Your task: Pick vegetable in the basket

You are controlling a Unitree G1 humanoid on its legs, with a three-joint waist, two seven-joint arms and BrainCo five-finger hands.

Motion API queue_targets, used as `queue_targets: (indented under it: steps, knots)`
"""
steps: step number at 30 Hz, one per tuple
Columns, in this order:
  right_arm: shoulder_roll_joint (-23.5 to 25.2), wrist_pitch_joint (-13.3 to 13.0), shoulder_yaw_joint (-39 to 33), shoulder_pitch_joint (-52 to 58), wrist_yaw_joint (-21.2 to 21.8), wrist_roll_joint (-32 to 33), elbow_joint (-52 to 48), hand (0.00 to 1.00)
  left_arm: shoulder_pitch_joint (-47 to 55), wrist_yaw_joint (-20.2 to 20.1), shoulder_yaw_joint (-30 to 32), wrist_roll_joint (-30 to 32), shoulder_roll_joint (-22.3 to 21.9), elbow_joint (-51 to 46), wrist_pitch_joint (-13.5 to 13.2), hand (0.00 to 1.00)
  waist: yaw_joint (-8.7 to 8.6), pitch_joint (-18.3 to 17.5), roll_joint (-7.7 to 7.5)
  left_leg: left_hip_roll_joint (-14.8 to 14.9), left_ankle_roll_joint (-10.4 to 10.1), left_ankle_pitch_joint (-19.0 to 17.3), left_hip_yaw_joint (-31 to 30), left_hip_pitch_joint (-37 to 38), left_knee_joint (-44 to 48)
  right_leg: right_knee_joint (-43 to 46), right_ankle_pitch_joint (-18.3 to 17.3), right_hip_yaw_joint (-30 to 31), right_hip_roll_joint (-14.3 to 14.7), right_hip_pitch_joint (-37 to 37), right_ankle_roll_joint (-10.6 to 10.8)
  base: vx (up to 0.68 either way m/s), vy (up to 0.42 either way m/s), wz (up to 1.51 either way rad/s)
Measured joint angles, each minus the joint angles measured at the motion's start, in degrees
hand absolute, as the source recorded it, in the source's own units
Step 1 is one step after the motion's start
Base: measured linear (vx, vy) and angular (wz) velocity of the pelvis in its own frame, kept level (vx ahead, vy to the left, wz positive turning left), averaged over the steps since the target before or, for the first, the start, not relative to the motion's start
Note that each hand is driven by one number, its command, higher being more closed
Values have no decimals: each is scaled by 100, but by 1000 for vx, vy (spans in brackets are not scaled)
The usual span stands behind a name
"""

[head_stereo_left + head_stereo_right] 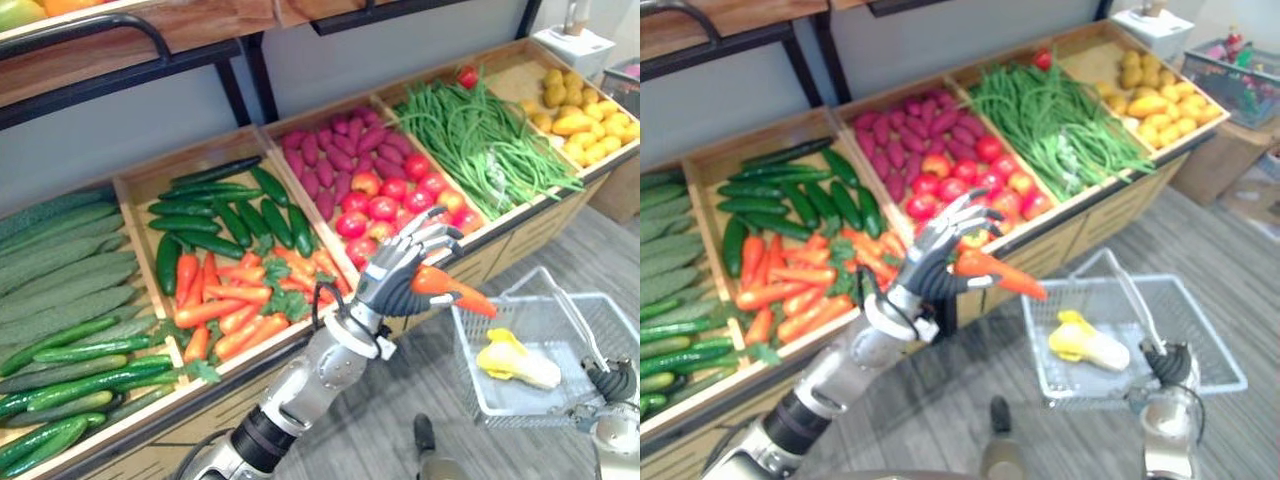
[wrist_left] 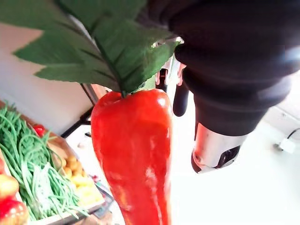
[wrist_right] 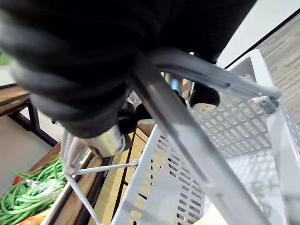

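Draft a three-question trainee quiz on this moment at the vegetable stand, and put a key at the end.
1. Fill in: the right robot hand grips the white basket by its ____.
2. True or false: the left robot hand is open and empty.
3. Multiple choice: the carrot is A) lying in the basket, B) held in the left robot hand, C) held in the right robot hand.

Key: 1 handle; 2 false; 3 B.
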Motion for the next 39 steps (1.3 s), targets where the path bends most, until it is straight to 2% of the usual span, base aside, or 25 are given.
queue_targets:
  steps: [1, 10, 12, 16, 19, 29, 36, 37, 39]
  knots:
    - [1, -1, 73, 69, -25, -130, -191, 100, -2, -4, 5, 0, -12, 49, 2, 100, -48, 1, -6, 6, -10, -10, 63, 22, 5, 0, 0, 27, 14, -3, 1, -25, -52, -16]
    - [116, -190, 277, 549, -28, -332, -1528, 100, -171, -14, 18, 4, -231, 272, 9, 100, -102, -6, -1, 32, -59, -63, 390, 113, 27, 9, 43, 336, 148, -108, 16, -36, -59, -19]
    - [116, -238, 384, 580, 19, -332, -1828, 100, -237, -14, 17, 4, -261, 380, 9, 100, -193, -6, -1, 60, -73, -89, 417, 121, 65, 10, 51, 364, 183, -109, 9, -55, -81, -9]
    - [115, -391, 497, 662, 167, -320, -2340, 100, -285, -14, 14, 5, -302, 526, 13, 100, -208, -10, 0, 106, -98, -157, 611, 101, 199, 10, 102, 554, 265, -201, -2, -54, -71, -26]
    - [116, -500, 606, 768, 224, -280, -2710, 100, -415, -15, 10, 18, -551, 870, 28, 100, -220, -14, 6, 127, -113, -170, 714, 143, 218, 8, 123, 647, 321, -212, -15, -52, -74, -17]
    - [126, -610, 830, 954, 224, -82, -3462, 100, -440, -36, -205, 121, -924, 1758, 115, 100, -250, -105, 26, 186, -176, -254, 1011, 194, 326, 6, 175, 903, 456, -301, -6, -40, -60, -15]
    - [319, -642, 1044, 1100, 223, -25, -3627, 100, -449, -28, -212, 346, -1170, 2694, 286, 100, -387, -242, 15, 181, -173, -280, 1045, 196, 349, 6, 180, 946, 459, -315, 2, -35, -51, -3]
    - [364, -642, 1063, 1103, 223, -24, -3634, 100, -465, -23, -211, 348, -1209, 2872, 300, 0, -395, -243, 16, 182, -174, -292, 1058, 195, 369, 5, 181, 958, 460, -319, 5, -37, -56, -5]
    - [390, -642, 1099, 1124, 223, -24, -3634, 100, -531, -3, -208, 364, -1288, 3130, 391, 0, -397, -243, 16, 189, -171, -309, 1061, 187, 404, 6, 183, 963, 459, -319, 7, -34, -49, -3]
